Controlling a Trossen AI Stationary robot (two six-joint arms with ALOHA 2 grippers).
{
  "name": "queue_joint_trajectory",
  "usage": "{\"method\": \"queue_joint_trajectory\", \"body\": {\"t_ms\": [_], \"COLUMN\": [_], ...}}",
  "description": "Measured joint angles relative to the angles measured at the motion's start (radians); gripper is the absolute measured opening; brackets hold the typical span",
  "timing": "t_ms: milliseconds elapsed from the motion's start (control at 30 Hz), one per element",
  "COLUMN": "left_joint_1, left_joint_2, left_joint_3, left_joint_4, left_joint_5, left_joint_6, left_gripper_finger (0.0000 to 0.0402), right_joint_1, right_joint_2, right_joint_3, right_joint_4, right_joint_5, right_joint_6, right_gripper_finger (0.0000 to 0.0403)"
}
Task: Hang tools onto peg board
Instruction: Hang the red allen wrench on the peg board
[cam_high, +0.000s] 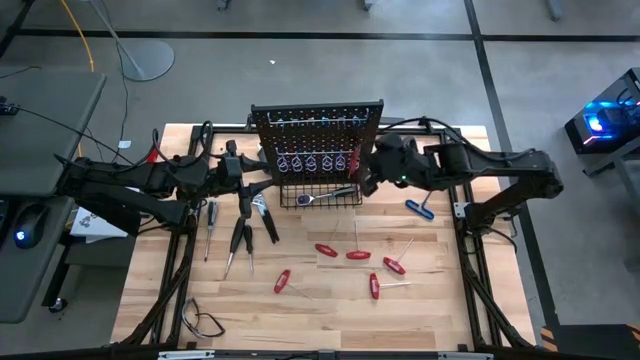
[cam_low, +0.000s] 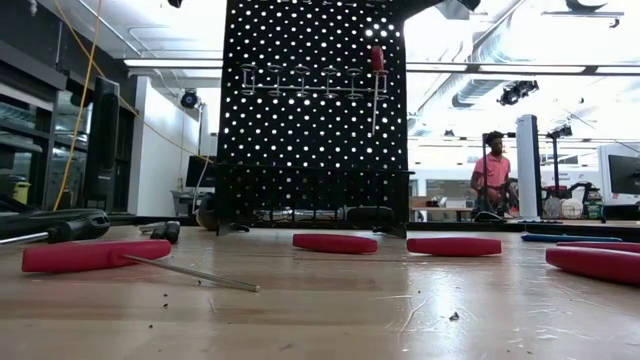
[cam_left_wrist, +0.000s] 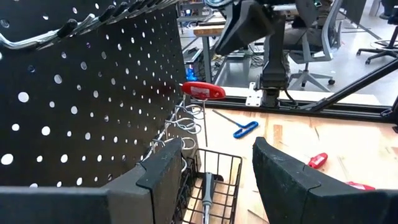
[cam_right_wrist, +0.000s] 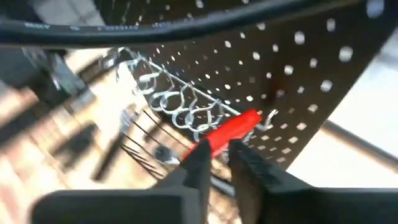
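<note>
The right claw (cam_right_wrist: 219, 157) is just at the red t-handle hex key (cam_right_wrist: 231, 132), which sits in the peg board (cam_high: 318, 128) wire rack, fingers barely parted, seemingly letting go. Next it should close on the red handle again. The left claw (cam_left_wrist: 214, 171) waits open and empty beside the board.

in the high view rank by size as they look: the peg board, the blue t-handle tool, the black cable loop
1. peg board, by far the largest
2. and 3. black cable loop and blue t-handle tool look about alike, so no ranking between them
</note>
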Motion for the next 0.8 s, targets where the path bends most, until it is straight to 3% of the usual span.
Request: {"method": "queue_joint_trajectory", "body": {"t_ms": [233, 333, 500, 800], "left_joint_1": [0.000, 0.000, 0.000, 0.000], "left_joint_2": [0.000, 0.000, 0.000, 0.000], "left_joint_3": [0.000, 0.000, 0.000, 0.000], "left_joint_4": [-0.002, -0.001, -0.004, -0.024], "left_joint_5": [-0.001, -0.001, 0.000, 0.000], "left_joint_6": [0.000, 0.000, 0.000, 0.000], "left_gripper_finger": [0.0179, 0.0179, 0.0179, 0.0179], "right_joint_1": [-0.063, -0.081, -0.099, -0.116], "right_joint_2": [0.041, 0.072, 0.116, 0.134], "right_joint_3": [0.000, 0.000, 0.000, 0.000], "right_joint_4": [0.039, 0.053, 0.083, 0.004], "right_joint_5": [0.002, -0.022, -0.098, -0.089], "right_joint_6": [0.310, 0.361, 0.389, 0.493], "right_gripper_finger": [0.0199, 0.0236, 0.0245, 0.0244]}}
